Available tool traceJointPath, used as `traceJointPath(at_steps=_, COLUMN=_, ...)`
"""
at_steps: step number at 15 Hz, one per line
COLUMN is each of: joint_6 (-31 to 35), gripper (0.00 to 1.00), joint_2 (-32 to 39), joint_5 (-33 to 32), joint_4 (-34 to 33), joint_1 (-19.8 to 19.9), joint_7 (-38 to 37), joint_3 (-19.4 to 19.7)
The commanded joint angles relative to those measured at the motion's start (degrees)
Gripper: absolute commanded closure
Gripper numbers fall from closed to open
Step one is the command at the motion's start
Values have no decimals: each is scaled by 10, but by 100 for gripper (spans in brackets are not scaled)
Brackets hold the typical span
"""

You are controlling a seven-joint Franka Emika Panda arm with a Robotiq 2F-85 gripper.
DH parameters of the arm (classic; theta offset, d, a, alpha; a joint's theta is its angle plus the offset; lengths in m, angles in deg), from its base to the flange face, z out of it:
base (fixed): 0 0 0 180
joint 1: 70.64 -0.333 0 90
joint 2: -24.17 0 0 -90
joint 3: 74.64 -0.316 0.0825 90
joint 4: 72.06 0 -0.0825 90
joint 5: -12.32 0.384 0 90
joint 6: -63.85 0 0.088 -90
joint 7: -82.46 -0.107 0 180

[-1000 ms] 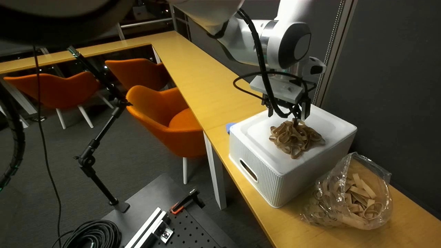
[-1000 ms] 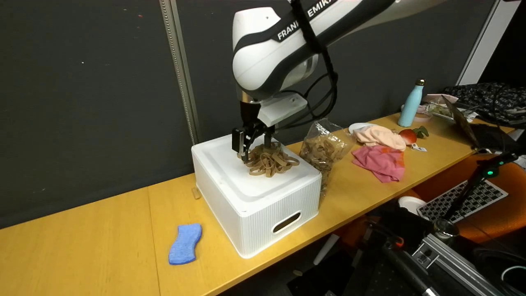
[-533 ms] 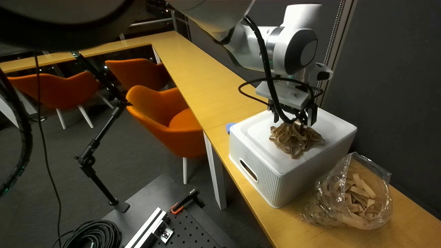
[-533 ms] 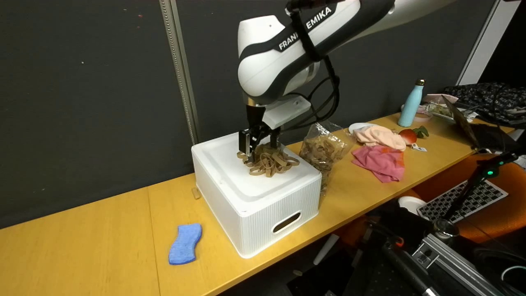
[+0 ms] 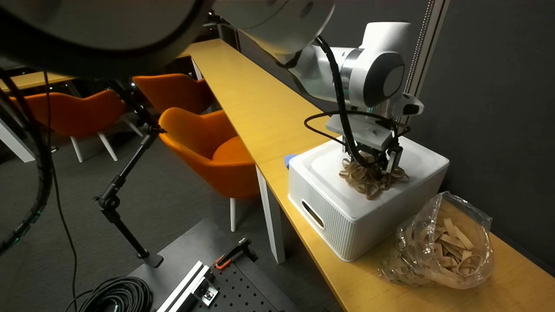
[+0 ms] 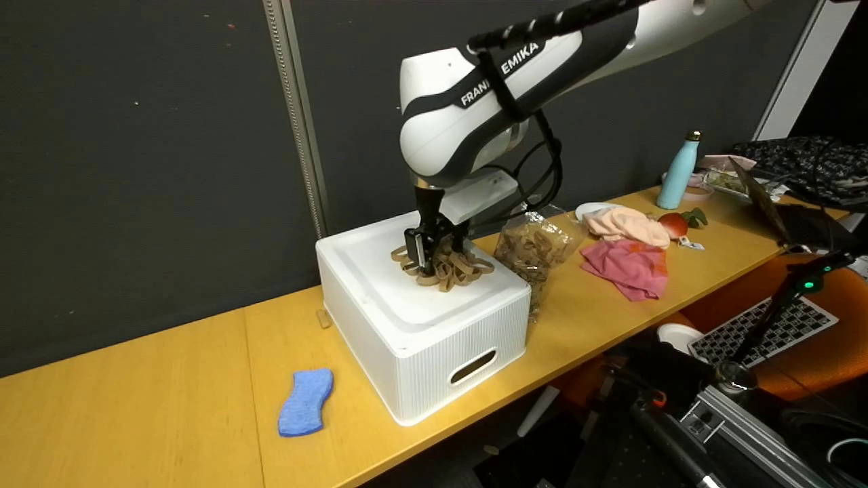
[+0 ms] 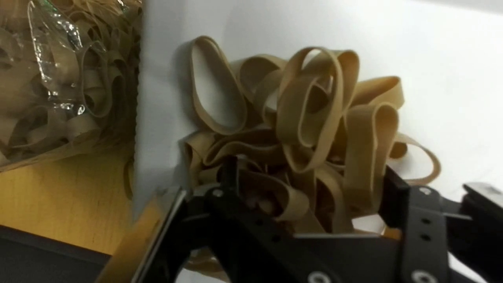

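In the wrist view, the gripper [image 7: 310, 182] points down into a loose pile of rubber bands [image 7: 290, 114], its fingers [image 7: 230, 179] spread wide at the left and right of a clump of loops. Nothing shows as pinched. Most of the pile lies between the fingertips and on their far side; a loop or so sticks out past the right finger. The heap has no clear long axis, since its loops face every way, though one folded loop beside the right finger runs near to far.

The bands are flat, broad and tan, with a dull surface and soft curls. They sit on a white plastic box [image 6: 434, 373] with finely ribbed sides, a smooth, slightly sunken top and an oval slot [image 6: 472, 367]. In an exterior view, a crinkled, shiny clear bag [image 6: 532, 254] of more bands stands just right of the box, and a wavy blue sponge [image 6: 306, 403] lies to its left on the pale wooden table [image 6: 169, 407].
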State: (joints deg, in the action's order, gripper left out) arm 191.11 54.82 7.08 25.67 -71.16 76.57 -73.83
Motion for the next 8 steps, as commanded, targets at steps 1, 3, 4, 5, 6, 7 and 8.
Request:
traceJointPath(at_steps=1, joint_6=7, gripper=51, joint_2=-1, joint_5=-7, joint_4=-4, joint_1=-13, joint_7=-14, joint_3=9)
traceJointPath(at_steps=3, joint_6=5, gripper=65, joint_2=-5, joint_5=-7, joint_4=-2, joint_1=-14, joint_7=-18, joint_3=9)
traceJointPath(at_steps=4, joint_6=4, gripper=73, joint_2=-7, joint_5=-5, joint_4=-1, joint_1=-14, joint_7=-19, joint_3=9)
traceJointPath(at_steps=5, joint_6=2, gripper=80, joint_2=-8, joint_5=-4, joint_4=1, joint_1=-13, joint_7=-20, joint_3=9)
traceJointPath(at_steps=6, joint_6=0, gripper=88, joint_2=-9, joint_5=-4, joint_4=1, joint_1=-13, joint_7=-24, joint_3=10)
traceJointPath(at_steps=7, joint_6=-2, gripper=95, joint_2=-10, joint_5=-1, joint_4=0, joint_1=-12, joint_7=-24, joint_3=10)
traceJointPath(at_steps=8, joint_6=-8, gripper=99, joint_2=-13, joint_5=2, joint_4=0, joint_1=-10, joint_7=-26, joint_3=10)
